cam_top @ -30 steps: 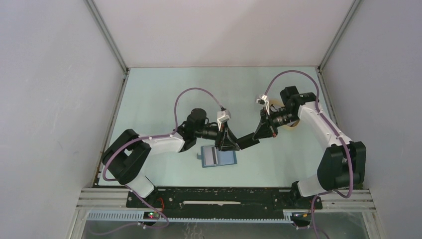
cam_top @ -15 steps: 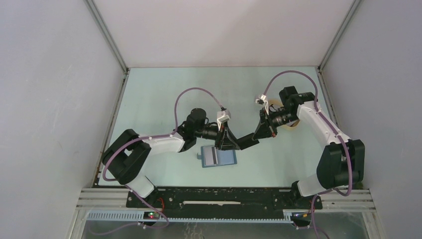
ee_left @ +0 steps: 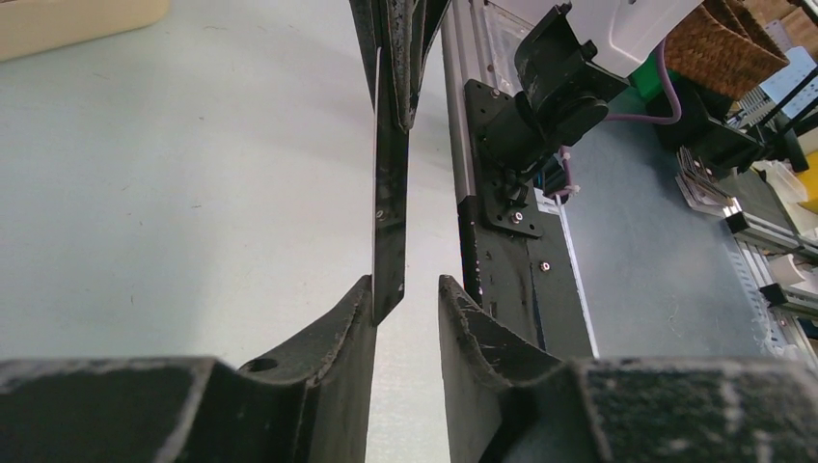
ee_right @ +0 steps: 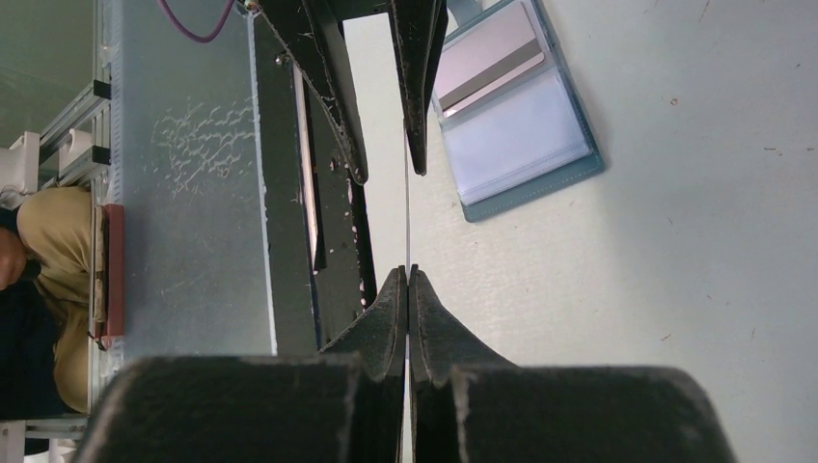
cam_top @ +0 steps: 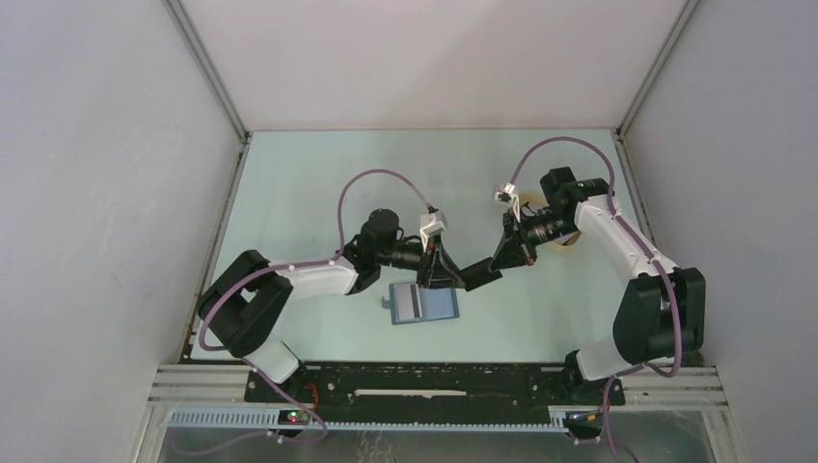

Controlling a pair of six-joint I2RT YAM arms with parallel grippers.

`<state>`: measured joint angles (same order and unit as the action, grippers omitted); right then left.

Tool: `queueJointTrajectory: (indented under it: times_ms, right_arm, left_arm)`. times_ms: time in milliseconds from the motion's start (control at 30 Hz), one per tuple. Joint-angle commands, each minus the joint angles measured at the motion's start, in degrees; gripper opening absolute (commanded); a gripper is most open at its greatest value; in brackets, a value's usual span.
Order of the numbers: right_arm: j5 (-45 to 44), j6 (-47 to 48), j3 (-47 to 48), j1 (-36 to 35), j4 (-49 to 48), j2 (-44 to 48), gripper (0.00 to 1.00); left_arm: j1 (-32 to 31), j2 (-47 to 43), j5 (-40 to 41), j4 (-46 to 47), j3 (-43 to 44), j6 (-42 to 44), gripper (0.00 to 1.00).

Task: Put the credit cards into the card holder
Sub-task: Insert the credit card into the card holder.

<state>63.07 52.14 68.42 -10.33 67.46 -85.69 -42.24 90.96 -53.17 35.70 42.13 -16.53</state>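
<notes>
Seen from overhead, with the arm bases at 6 o'clock, the card holder (cam_top: 425,304) lies nearest them. It is open and flat on the pale green table (cam_top: 309,183), a little toward 6 o'clock from the table's middle. It is a small blue folding wallet with pale, glossy pockets inside. A light card with a dark stripe (cam_top: 407,303) sits on its 9 o'clock half. Whether that card is tucked into a pocket cannot be told.

Just beyond the wallet, toward 1 o'clock and apparently lifted off the table, the two grippers meet tip to tip around a second card (ee_left: 389,193). The right gripper (ee_right: 407,275) is clenched on one end of it, pads pressed against both faces. The left gripper (ee_left: 405,299) straddles the other end. The card leans on one finger (ee_left: 347,318) and the other finger stands clear, so these jaws are not clamped.

Both wrist cameras see this card edge-on, as a thin dark sliver, so the colour of its face cannot be told.

The card is probably very light, thin and slick, stiff with a slight flex. It looks best taken by its flat faces near one short end, leaving the opposite edge free to lead into a pocket. A loose pinch could let it slide or swivel.

Farthest away, toward 2 o'clock, a beige tray (ee_left: 68,17) sits partly hidden behind the right arm.
</notes>
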Motion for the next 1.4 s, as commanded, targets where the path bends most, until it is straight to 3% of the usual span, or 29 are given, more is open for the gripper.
queueJointTrajectory:
  times_ms: [0, 300, 367, 433, 533, 700, 800, 867, 1100, 1267, 1367]
  right_arm:
    - [0.2, -0.4, 2.2, -0.5, -0.6, -0.4, 0.00]
    - [0.1, -0.4, 2.2, -0.6, -0.6, -0.5, 0.00]
    - [0.1, -0.4, 2.2, -0.7, -0.6, -0.5, 0.00]
    - [0.0, -0.4, 2.2, -0.6, -0.6, -0.7, 0.00]
    - [-0.3, -0.4, 2.2, -0.6, -0.5, -0.7, 0.02]
    - [-1.4, -2.1, 2.2, -0.2, -1.5, 1.5, 0.50]
    - [-1.9, -2.7, 1.9, 1.2, -2.3, 5.1, 0.64]
    - [-3.2, -4.3, 1.2, 2.1, -4.2, 7.8, 0.68]
    - [-8.1, -9.7, -4.7, 0.1, -14.5, 15.0, 0.68]
    - [-18.7, -10.4, -8.8, -9.7, -21.0, 13.1, 0.61]
    - [-23.9, -9.8, -9.9, -16.4, -24.2, 10.4, 0.51]
  left_arm:
    - [0.4, -0.3, -1.3, 3.3, 3.2, -1.4, 0.34]
    - [0.6, 0.2, -2.0, 3.7, 3.6, -2.4, 0.23]
    - [0.7, 0.6, -2.5, 3.7, 4.0, -3.0, 0.16]
    - [1.0, 1.2, -3.0, 3.8, 4.5, -4.1, 0.02]
    - [1.6, 1.8, -2.6, 3.8, 4.9, -5.9, 0.00]
    - [1.7, 0.6, 1.5, 5.2, 1.7, -9.8, 0.00]
    - [1.7, -2.3, 7.1, 7.9, -3.5, -15.4, 0.00]
    - [1.7, -5.5, 11.7, 8.4, -7.6, -18.6, 0.00]
    - [0.7, -24.6, 29.9, 7.8, -25.6, -31.0, 0.00]
    - [-2.7, -37.0, 42.1, -13.4, -27.3, -31.4, 0.00]
    - [-2.8, -41.5, 45.2, -20.0, -28.5, -32.1, 0.00]
